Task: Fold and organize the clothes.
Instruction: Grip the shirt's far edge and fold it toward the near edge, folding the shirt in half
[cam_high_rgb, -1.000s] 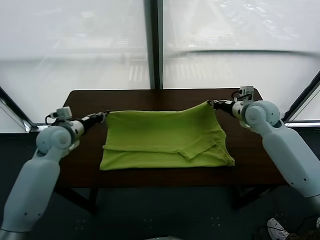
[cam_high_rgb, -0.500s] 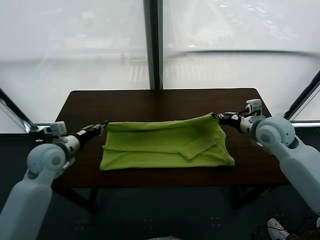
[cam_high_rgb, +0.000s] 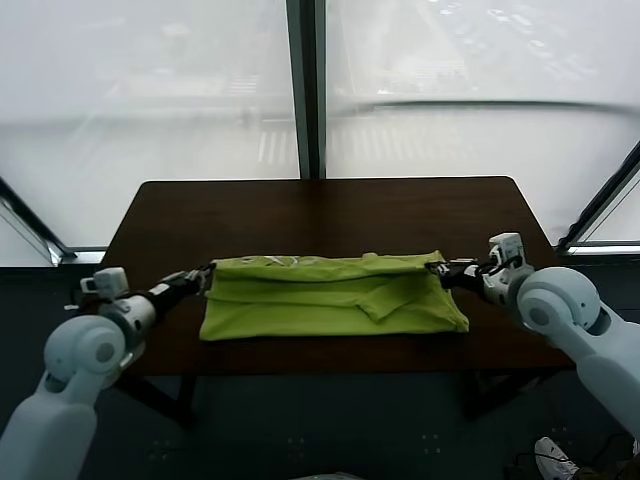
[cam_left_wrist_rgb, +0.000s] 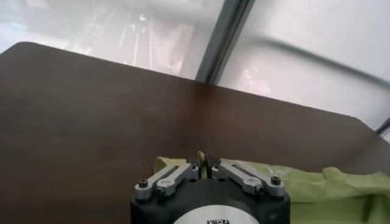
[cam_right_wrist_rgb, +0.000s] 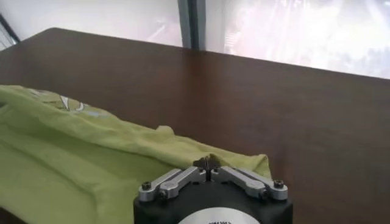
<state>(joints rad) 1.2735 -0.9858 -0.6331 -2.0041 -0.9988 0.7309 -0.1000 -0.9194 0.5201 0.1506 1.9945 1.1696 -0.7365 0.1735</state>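
Note:
The lime-green T-shirt (cam_high_rgb: 330, 295) lies folded as a wide band on the dark table (cam_high_rgb: 320, 210), its far edge doubled over toward me, with a bit of white print showing on top. My left gripper (cam_high_rgb: 207, 269) is shut on the shirt's far left corner (cam_left_wrist_rgb: 183, 163). My right gripper (cam_high_rgb: 432, 267) is shut on the far right corner (cam_right_wrist_rgb: 250, 161). Both hold the edge well above the table. The shirt also shows in the right wrist view (cam_right_wrist_rgb: 73, 152) with white print near its far end.
The table's far half is bare brown wood (cam_high_rgb: 320, 205). Frosted windows with a dark central post (cam_high_rgb: 305, 90) stand behind it. The table's front edge (cam_high_rgb: 330, 368) lies just past the shirt's near hem.
Both grippers have pulled the shirt's far edge toward me, folding the upper part over the lower. The shirt now looks much narrower front to back.

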